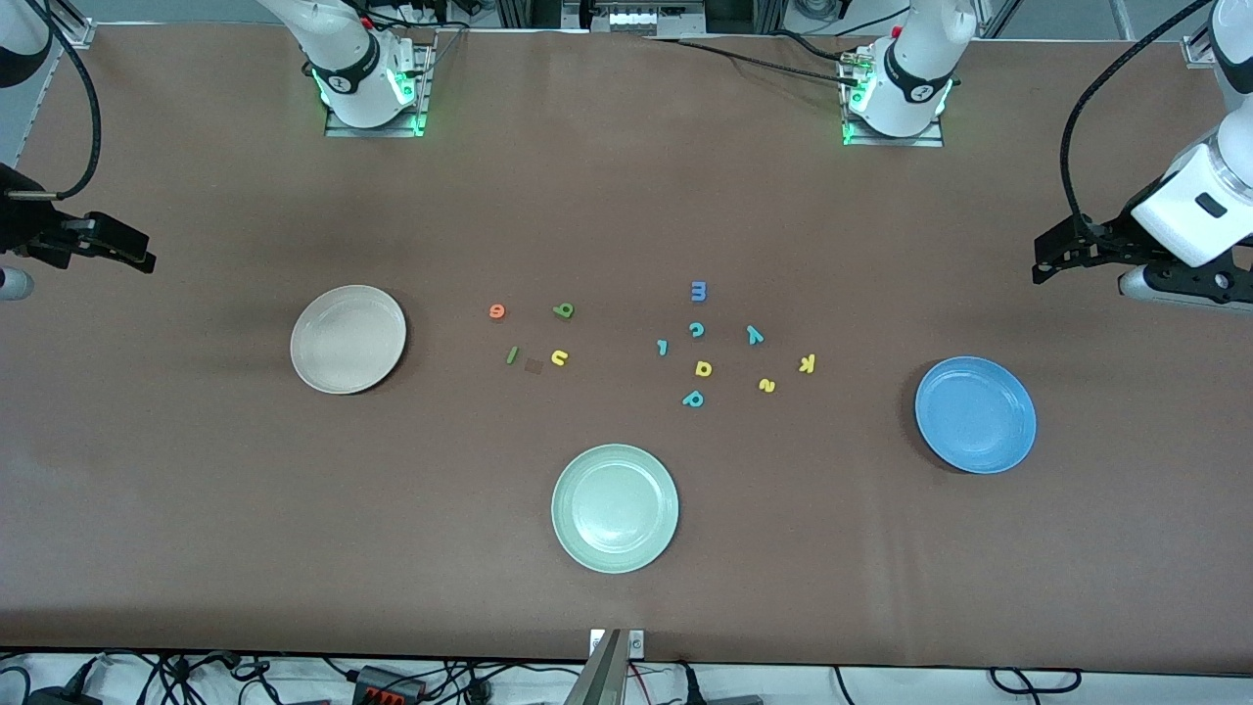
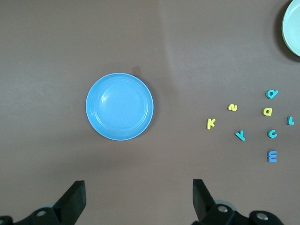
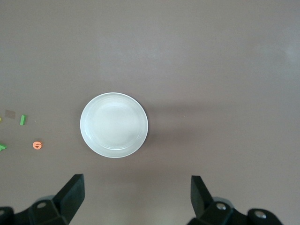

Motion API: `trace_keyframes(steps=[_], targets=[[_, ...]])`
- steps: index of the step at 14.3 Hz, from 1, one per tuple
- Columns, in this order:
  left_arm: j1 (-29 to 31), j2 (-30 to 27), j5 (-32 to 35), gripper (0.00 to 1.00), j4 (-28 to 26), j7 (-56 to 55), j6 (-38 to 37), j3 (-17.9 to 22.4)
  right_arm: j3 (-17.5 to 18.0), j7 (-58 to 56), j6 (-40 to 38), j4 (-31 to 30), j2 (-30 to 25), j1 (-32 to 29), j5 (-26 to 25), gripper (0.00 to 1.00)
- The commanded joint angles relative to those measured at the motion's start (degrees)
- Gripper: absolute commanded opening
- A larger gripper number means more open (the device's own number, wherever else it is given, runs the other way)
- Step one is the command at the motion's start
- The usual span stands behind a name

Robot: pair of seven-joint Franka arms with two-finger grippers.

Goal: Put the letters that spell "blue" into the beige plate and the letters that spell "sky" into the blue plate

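Observation:
The beige plate [image 1: 348,339] [image 3: 114,124] lies toward the right arm's end. Beside it are orange e [image 1: 497,311] [image 3: 37,145], green b [image 1: 563,310], dark green l [image 1: 511,355] [image 3: 22,119] and yellow u [image 1: 559,357]. Toward the left arm's end the blue plate [image 1: 976,414] [image 2: 119,106] has yellow k [image 1: 807,363] [image 2: 211,123], yellow s [image 1: 766,386] [image 2: 232,107] and teal y [image 1: 755,335] [image 2: 240,135] beside it. Both plates hold nothing. My right gripper [image 1: 142,253] [image 3: 137,187] hangs open over bare table near the beige plate. My left gripper [image 1: 1045,257] [image 2: 138,190] hangs open near the blue plate.
A pale green plate [image 1: 615,507] [image 2: 293,28] lies nearest the front camera, mid-table. Other letters sit among the "sky" ones: blue m [image 1: 698,291], teal c [image 1: 696,330], yellow a [image 1: 703,368], teal p [image 1: 693,399] and a small teal piece [image 1: 663,347]. A small brown square [image 1: 533,365] lies by the u.

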Motion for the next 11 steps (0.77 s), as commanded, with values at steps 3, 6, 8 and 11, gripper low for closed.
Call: trace_keyframes(steps=[3,6,8,11], targets=[[0.5,-0.7,-0.9,1.00,0.2,0.5,-0.9,-0.3,0.2,-0.4,-0.2,-1.5,-1.6,0.3,-0.8,1.00],[0.4,-0.7,-0.9,1.00,0.2,0.5,-0.9,-0.3,0.3,-0.4,-0.2,-1.4,-1.6,1.1,-0.8,1.00],[0.5,-0.7,-0.9,1.00,0.2,0.5,-0.9,-0.3,0.3,-0.3,-0.2,-1.3,-1.6,1.2,-0.8,1.00],[0.4,-0.7,-0.9,1.00,0.2,0.5,-0.9,-0.3,0.2,-0.4,-0.2,-1.2,-1.3,1.2,-0.7,1.00]])
